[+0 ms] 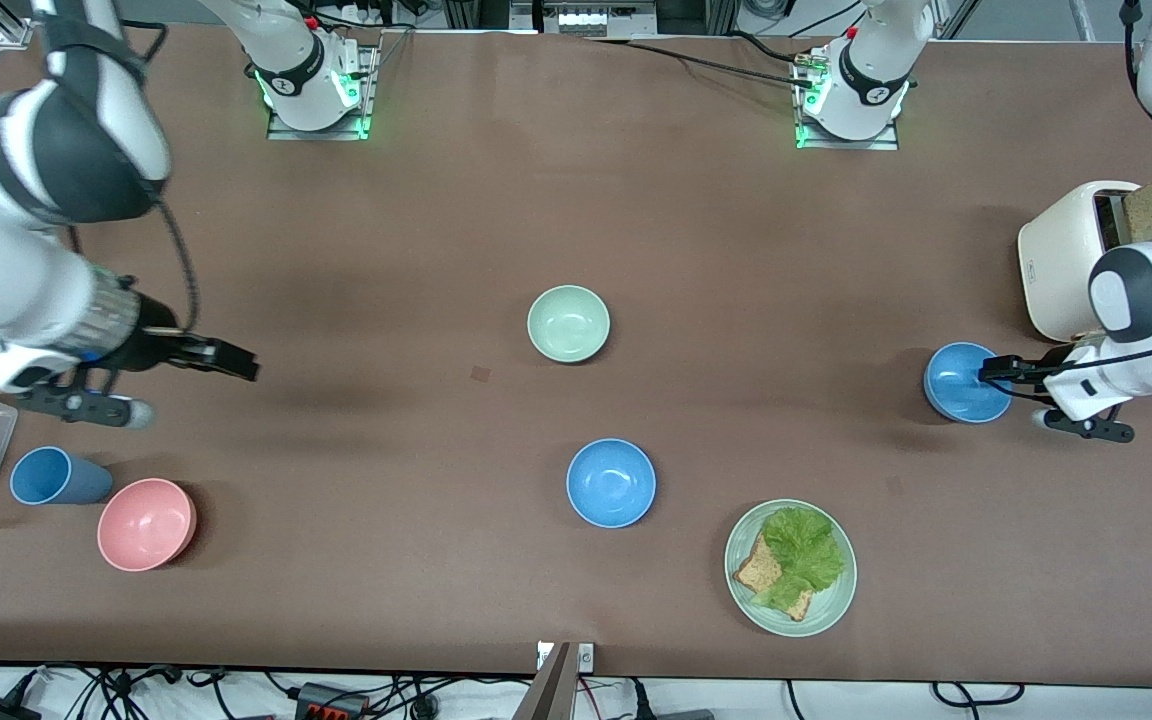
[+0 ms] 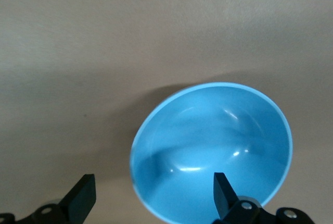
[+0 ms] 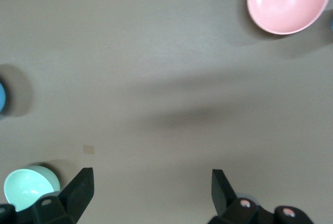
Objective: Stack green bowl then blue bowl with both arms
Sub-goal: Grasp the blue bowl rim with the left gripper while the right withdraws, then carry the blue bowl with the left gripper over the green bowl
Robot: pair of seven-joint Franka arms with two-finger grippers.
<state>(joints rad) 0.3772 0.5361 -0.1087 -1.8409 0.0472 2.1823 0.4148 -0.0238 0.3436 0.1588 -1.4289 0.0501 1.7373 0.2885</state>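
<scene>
Two blue bowls sit on the table, both upright with mouths facing up; being round, neither has a long axis. One blue bowl (image 1: 611, 482) lies mid-table, nearer the front camera than the green bowl (image 1: 568, 322), also upright and well apart from it. The other blue bowl (image 1: 964, 381) stands at the left arm's end, beside the toaster (image 1: 1061, 262). The left gripper (image 2: 153, 195) straddles its rim, fingers spread wide, gripping nothing. The right gripper (image 3: 151, 193) hangs over bare table near the pink bowl (image 1: 146, 523), fingers wide and empty.
</scene>
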